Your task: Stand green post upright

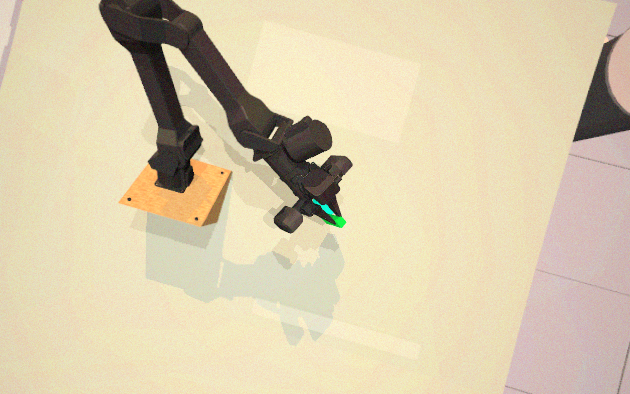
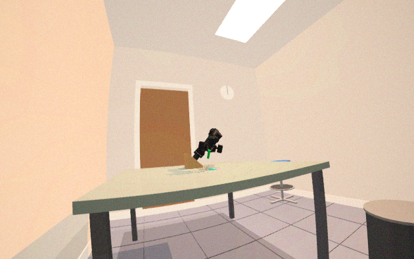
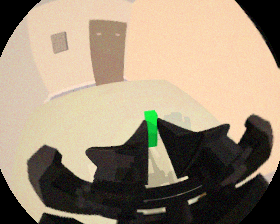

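My gripper (image 1: 337, 218) (image 3: 151, 121) is shut on the green post (image 1: 340, 222) (image 2: 208, 154) (image 3: 151, 131). In the exterior view the post hangs in the air above the table, nearly upright with a slight tilt. Its lower end is clear of the table top. The cyan circle (image 1: 325, 207) (image 2: 211, 169) lies flat on the table. In the top view it shows only in part between the fingers, the rest being hidden by the gripper. In the exterior view it lies below the post and slightly to the right. The wrist view does not show the circle.
The arm's wooden base block (image 1: 175, 200) (image 2: 192, 162) stands on the pale table (image 1: 440, 300) (image 2: 148, 184). A blue stool seat shows behind the table's far edge in the exterior view. A dark round stand (image 1: 595, 100) (image 2: 401, 236) is beside the table.
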Available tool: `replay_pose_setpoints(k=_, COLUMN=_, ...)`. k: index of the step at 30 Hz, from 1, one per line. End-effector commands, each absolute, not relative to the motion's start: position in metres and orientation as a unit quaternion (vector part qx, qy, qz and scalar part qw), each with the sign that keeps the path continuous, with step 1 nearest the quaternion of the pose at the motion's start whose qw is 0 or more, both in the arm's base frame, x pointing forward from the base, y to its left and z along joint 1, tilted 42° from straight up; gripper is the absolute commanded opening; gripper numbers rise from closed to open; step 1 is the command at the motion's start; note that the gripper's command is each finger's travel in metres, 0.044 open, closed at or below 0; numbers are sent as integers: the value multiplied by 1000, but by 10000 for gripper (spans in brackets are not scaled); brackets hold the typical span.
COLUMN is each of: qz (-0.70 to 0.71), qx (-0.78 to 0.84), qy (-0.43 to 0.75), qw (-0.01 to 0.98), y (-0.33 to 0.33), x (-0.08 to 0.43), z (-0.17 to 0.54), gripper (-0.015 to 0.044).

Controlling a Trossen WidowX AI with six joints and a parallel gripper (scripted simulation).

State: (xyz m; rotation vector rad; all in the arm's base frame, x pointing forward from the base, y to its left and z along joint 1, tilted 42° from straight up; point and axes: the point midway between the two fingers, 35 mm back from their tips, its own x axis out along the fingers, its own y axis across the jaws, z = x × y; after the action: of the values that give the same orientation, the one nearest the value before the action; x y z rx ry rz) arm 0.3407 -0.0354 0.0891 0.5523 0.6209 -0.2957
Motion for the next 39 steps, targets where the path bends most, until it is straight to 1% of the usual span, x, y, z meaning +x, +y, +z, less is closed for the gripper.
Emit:
replay_pose_setpoints(k=1, qz=-149, qx=274, qy=288, qw=905, y=-35, x=337, z=88, gripper=23)
replay_pose_setpoints(k=39, qz=-164, qx=331, qy=153, qw=916, y=-32, x=315, z=107, gripper=23)
